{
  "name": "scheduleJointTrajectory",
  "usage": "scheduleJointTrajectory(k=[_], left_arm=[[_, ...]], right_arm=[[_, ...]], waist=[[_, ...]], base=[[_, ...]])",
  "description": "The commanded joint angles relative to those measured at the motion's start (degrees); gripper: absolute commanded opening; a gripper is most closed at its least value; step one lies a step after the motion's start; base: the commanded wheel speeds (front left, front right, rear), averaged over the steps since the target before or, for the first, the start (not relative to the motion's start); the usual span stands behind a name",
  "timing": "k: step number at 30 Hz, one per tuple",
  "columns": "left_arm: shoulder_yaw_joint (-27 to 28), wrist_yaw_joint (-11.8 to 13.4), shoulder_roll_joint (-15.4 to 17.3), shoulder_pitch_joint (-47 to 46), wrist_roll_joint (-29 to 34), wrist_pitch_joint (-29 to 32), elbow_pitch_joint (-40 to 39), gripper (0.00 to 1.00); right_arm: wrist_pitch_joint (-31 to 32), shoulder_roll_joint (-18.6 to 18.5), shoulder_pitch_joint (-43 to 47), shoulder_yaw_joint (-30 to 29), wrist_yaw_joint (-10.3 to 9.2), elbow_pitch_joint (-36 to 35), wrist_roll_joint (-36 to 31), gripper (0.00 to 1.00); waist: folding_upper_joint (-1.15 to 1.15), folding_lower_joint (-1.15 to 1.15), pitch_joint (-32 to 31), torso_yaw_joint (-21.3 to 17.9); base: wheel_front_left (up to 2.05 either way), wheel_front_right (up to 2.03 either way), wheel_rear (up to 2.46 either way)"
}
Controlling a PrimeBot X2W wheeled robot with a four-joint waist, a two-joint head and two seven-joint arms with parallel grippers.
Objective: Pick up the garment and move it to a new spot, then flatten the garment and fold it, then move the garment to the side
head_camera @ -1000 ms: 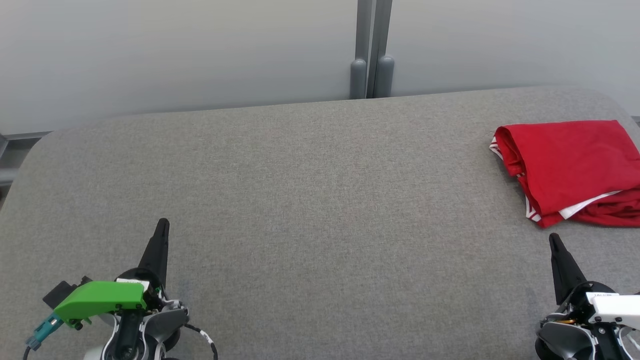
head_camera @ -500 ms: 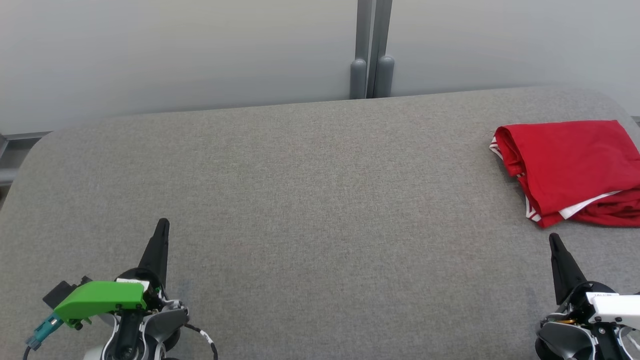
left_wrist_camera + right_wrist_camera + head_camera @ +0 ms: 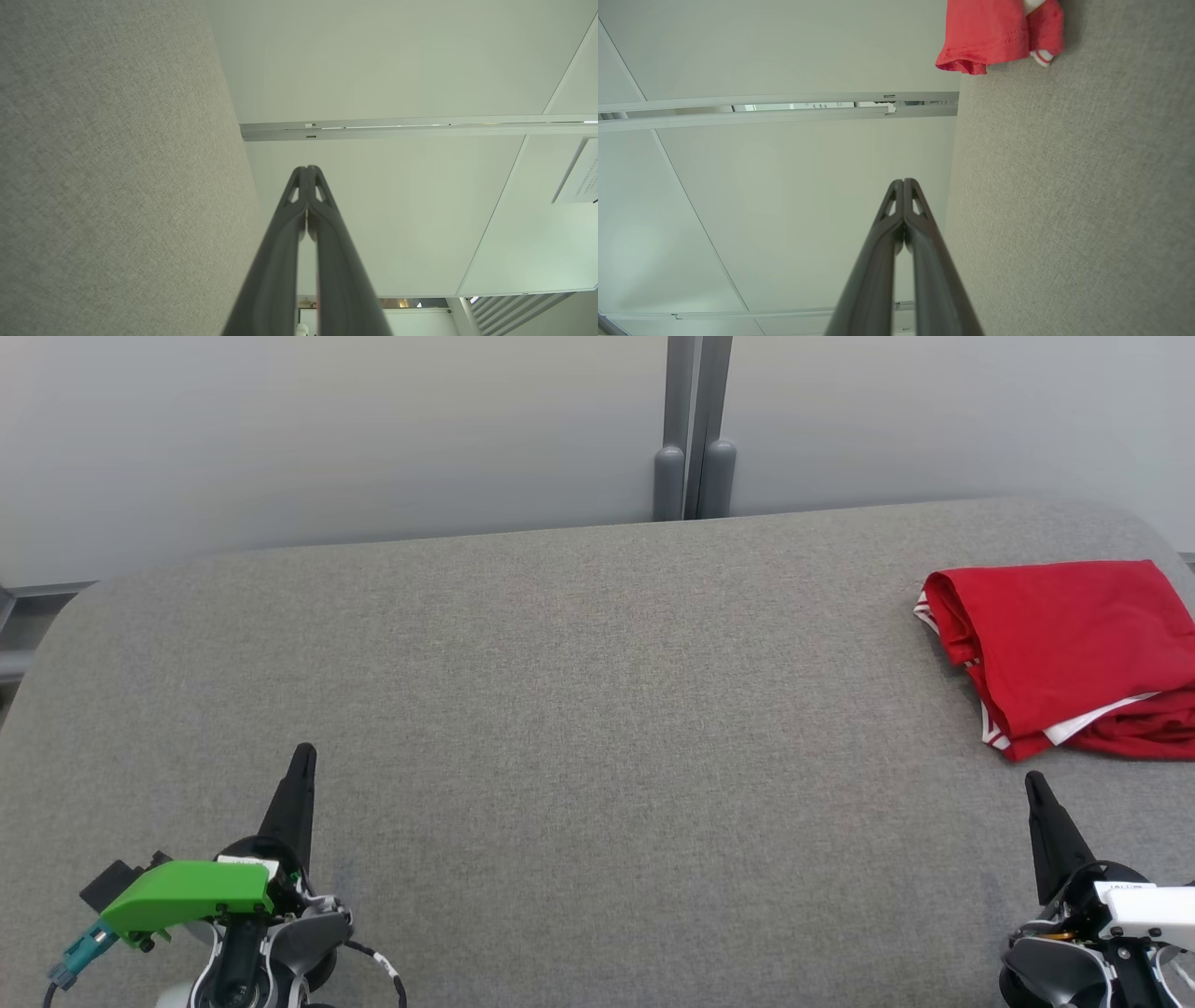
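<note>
Head view: folded red garment (image 3: 1064, 653) lies at far right of grey fabric table (image 3: 560, 691), pale wall panels (image 3: 327, 429) behind, left gripper (image 3: 303, 756) & right gripper (image 3: 1034, 784) at front corners. L wrist view: fingers pressed together beside tabletop. R wrist view: fingers together, garment ahead.

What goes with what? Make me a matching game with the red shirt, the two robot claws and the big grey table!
Things:
1. garment
2. left gripper
3. right gripper
4. table

Descriptions:
A. grey and covered in fabric
B. shut, at the lower left of the head view, next to a green cover
C. red with white trim, folded at the far right
D. shut, at the lower right of the head view, pointing towards the red cloth but not touching it

Pairs: 1-C, 2-B, 3-D, 4-A
</note>
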Motion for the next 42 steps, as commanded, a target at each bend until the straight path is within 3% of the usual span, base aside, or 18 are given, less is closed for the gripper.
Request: scheduleJointTrajectory(k=[1, 42], left_arm=[[0.1, -0.3, 0.0, -0.8, -0.3, 0.1, -0.1, 0.00], [0.1, -0.3, 0.0, -0.8, -0.3, 0.1, -0.1, 0.00]], right_arm=[[0.1, -0.2, 0.2, -0.1, 0.02, -0.2, 0.1, 0.00], [0.1, -0.2, 0.2, -0.1, 0.02, -0.2, 0.1, 0.00]], waist=[[0.00, 0.00, 0.0, 0.0], [0.00, 0.00, 0.0, 0.0]], base=[[0.00, 0.00, 0.00], [0.00, 0.00, 0.00]])
